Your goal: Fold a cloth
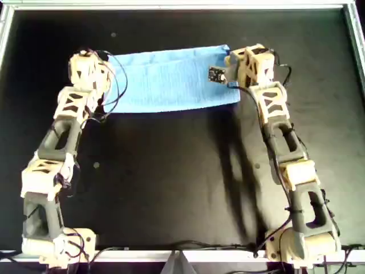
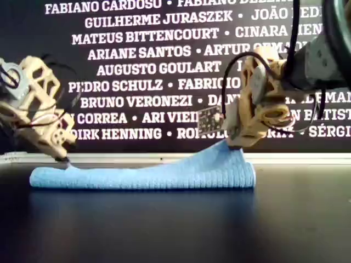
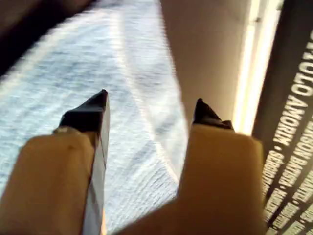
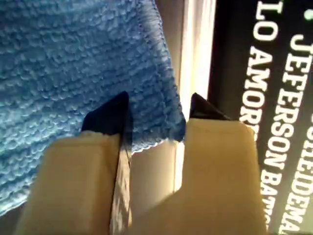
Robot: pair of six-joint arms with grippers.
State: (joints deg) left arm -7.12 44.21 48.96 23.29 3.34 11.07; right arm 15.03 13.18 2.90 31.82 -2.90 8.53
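Note:
The light-blue cloth (image 1: pixel 171 80) lies as a flat band near the table's far edge in the overhead view. My left gripper (image 1: pixel 101 71) stands at its end on the overhead view's left, tips down on the fabric (image 2: pixel 64 160). Its jaws are open (image 3: pixel 151 105) over the cloth (image 3: pixel 58 88), with nothing clamped. My right gripper (image 1: pixel 231 63) is at the other end, also open (image 4: pixel 156 110), and a stitched corner of the cloth (image 4: pixel 73 58) sits between its fingers. In the exterior view the cloth (image 2: pixel 164 175) rises in a peak toward the right gripper (image 2: pixel 236 143).
The black table (image 1: pixel 171 188) has a metal rim (image 1: pixel 171 7) just behind the cloth. A dark banner with white names (image 2: pixel 142 71) stands behind the table. A small circuit board (image 1: pixel 216 73) hangs off the right gripper's side.

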